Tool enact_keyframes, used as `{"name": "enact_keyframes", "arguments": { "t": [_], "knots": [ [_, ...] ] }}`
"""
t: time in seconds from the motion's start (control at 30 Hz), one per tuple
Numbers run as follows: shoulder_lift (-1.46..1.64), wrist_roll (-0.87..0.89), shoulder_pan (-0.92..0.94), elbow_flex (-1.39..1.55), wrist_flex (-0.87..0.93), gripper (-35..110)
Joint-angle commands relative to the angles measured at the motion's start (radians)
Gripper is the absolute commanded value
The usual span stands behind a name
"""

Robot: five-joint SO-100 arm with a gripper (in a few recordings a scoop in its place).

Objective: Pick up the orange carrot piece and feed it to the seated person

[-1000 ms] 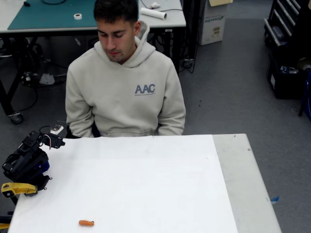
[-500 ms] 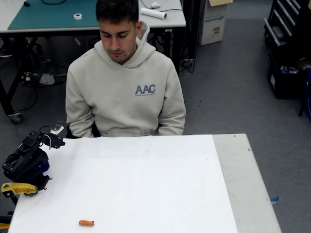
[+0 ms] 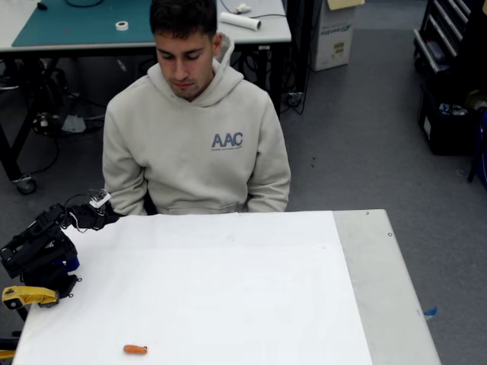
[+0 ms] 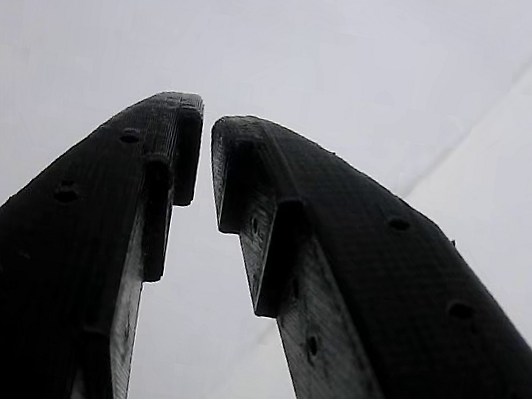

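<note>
Fixed view: white tabletop (image 3: 228,289) fills lower centre of the frame. Orange carrot piece (image 3: 135,349) lies flat on it at lower left, near the bottom edge, alone. Seated person (image 3: 194,129) sits behind the far edge, upper centre, in a light beige hoodie with "AAC" on the chest, head tilted down. Black arm (image 3: 38,251) sits folded at the left edge, off the tabletop's left side; its hand (image 3: 95,215) sticks out toward the far left corner of the tabletop, just beside the person's sleeve, well apart from the carrot piece. Yellow clamp handle (image 3: 29,296) just below the arm at the left edge. Hand's opening too small to judge here.

Wrist view: two black fingers (image 4: 331,301) rise from the bottom of the frame and converge at upper centre; hand (image 4: 203,157) narrow, tips nearly meeting with a thin gap, nothing between them. Plain white surface behind.
</note>
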Motion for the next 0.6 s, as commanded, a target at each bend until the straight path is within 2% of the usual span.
{"name": "enact_keyframes", "arguments": {
  "t": [0.0, 0.3, 0.57],
  "knots": [
    [-0.117, 0.002, 0.064, -0.104, -0.032, -2],
    [-0.611, 0.002, 0.268, -0.354, -0.101, -2],
    [-0.9, 0.0, 0.46, -0.588, -0.097, -2]
  ]
}}
